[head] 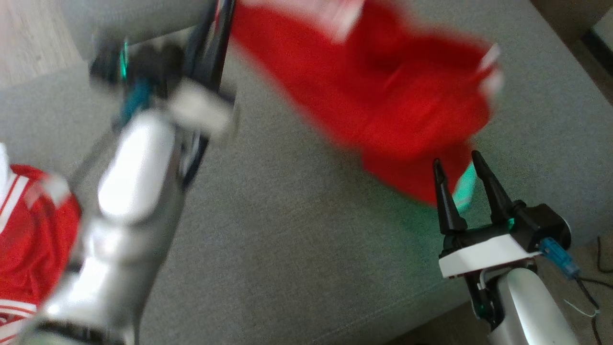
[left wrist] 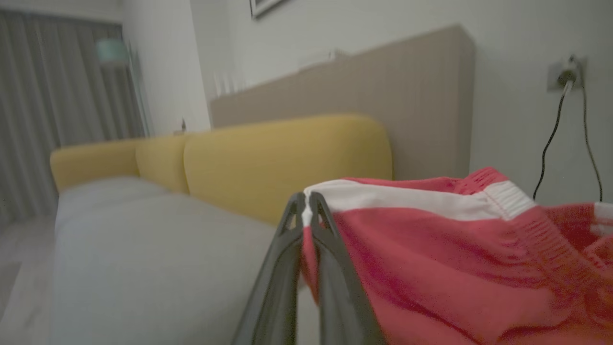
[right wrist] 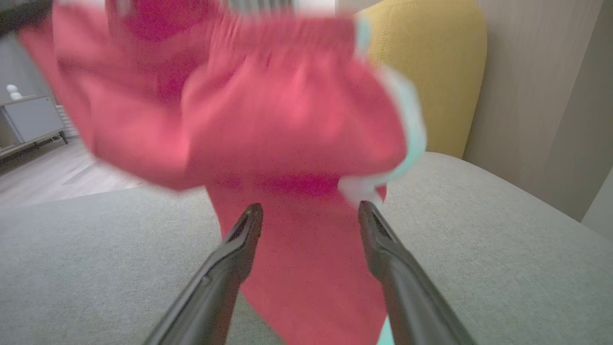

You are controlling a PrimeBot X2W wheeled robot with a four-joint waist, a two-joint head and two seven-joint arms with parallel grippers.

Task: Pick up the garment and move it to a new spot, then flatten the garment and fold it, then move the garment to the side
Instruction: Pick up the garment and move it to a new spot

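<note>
The garment (head: 383, 96) is red with white trim and hangs blurred in the air above the grey seat (head: 297, 249). In the left wrist view my left gripper (left wrist: 306, 200) is shut on the garment's (left wrist: 431, 268) white band at its edge. My left arm (head: 139, 167) rises blurred at the left of the head view. Near the cloth's lowest hanging corner, my right gripper (head: 456, 162) stands open. In the right wrist view, the right gripper (right wrist: 310, 208) has the garment (right wrist: 287, 120) hanging just ahead of its spread fingers, nothing between them.
Another red and white garment (head: 28, 239) lies at the seat's left edge. Yellow back cushions (left wrist: 287, 158) line the far side of the seat. A beige panel (left wrist: 383, 86) and a wall socket with a cable (left wrist: 567, 76) stand behind. Cables lie on the floor (head: 594, 287) at right.
</note>
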